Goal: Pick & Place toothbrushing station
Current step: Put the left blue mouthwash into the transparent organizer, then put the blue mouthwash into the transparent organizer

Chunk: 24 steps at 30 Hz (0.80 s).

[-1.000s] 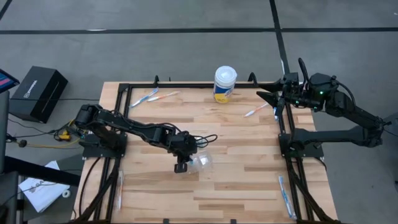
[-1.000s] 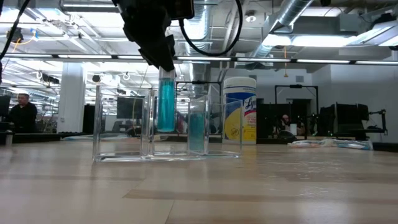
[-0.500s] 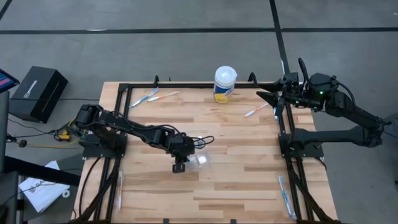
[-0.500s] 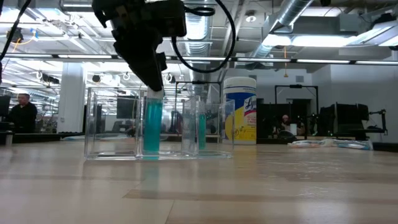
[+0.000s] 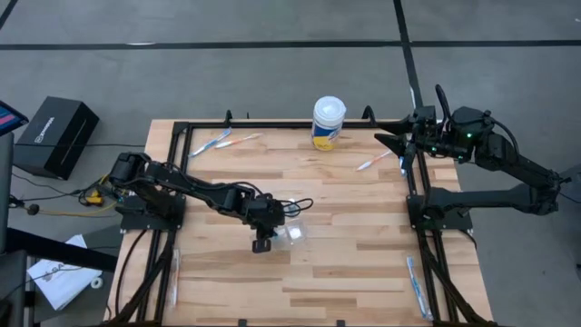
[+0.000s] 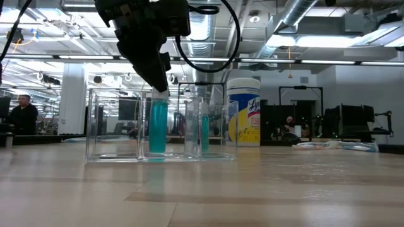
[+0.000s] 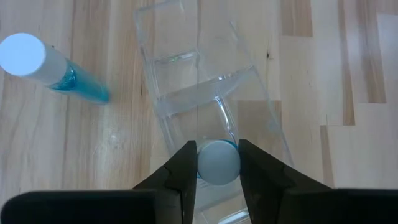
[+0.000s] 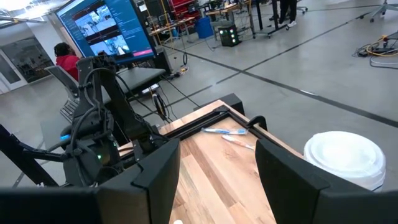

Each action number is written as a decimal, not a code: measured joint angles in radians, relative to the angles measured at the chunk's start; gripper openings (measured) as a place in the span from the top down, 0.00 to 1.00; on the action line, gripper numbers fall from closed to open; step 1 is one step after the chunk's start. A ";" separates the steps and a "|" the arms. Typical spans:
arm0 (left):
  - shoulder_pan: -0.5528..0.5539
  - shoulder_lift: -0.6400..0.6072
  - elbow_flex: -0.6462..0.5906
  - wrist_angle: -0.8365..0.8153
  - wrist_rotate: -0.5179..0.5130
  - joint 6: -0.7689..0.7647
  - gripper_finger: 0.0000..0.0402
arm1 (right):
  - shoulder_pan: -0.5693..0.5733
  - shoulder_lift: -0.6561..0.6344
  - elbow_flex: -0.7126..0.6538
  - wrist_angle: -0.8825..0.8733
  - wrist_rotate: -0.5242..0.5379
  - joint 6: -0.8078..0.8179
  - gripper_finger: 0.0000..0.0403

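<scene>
Wood-slat table (image 5: 345, 272) carries the work; beyond it lies an open hall with ceiling ducts and a seated person at far left. Left gripper (image 7: 217, 163) is closed on the white cap of a teal tube (image 6: 158, 123), held upright inside the middle compartment of the clear organizer (image 7: 205, 99), directly beneath the fingers.

Risk: releasing before the base seats may tip the tube. Sideways withdrawal may drag the light organizer.

A second teal tube (image 7: 43, 65) stands beside the organizer. Farther off: wipes canister (image 5: 328, 123), toothbrushes (image 5: 222, 141). Right gripper (image 8: 217, 168) waits at the table's far right edge, fingers spread, empty.
</scene>
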 joint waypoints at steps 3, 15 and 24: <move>0.000 0.000 0.000 0.004 0.001 0.000 0.75 | 0.000 0.000 0.000 0.000 -0.006 0.000 0.50; 0.000 0.000 0.000 0.044 0.053 0.001 0.64 | 0.000 0.000 0.000 0.000 -0.024 0.001 0.50; 0.000 0.000 0.000 0.076 0.028 0.005 0.55 | 0.000 0.000 0.000 0.000 -0.024 0.000 0.50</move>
